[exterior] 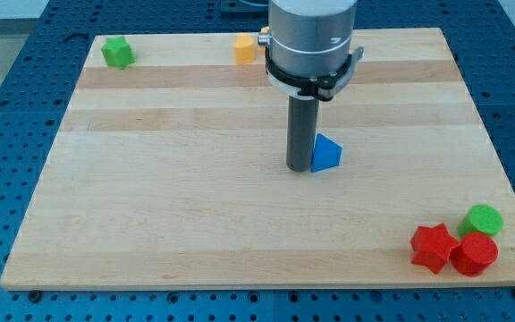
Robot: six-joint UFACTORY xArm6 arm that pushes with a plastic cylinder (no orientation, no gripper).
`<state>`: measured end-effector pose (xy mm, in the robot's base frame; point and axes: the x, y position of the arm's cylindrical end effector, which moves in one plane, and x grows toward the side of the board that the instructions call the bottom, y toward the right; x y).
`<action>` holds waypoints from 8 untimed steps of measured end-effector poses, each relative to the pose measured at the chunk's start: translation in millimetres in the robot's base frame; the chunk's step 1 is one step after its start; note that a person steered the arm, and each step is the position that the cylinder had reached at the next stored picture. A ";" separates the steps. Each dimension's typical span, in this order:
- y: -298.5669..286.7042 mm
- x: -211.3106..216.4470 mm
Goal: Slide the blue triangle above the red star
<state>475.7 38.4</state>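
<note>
The blue triangle (326, 154) lies near the middle of the wooden board (168, 206). My tip (299, 166) rests on the board right against the triangle's left side, partly covering it. The red star (433, 248) lies at the view's bottom right, far below and to the right of the triangle. It touches a red cylinder (474, 254) on its right.
A green cylinder (483, 220) sits just above the red cylinder. A green block (117, 52) lies at the view's top left. An orange block (244, 48) lies at the top edge, left of the arm's body. The blue perforated table surrounds the board.
</note>
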 end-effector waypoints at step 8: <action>33.0 -7.6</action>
<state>468.0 71.4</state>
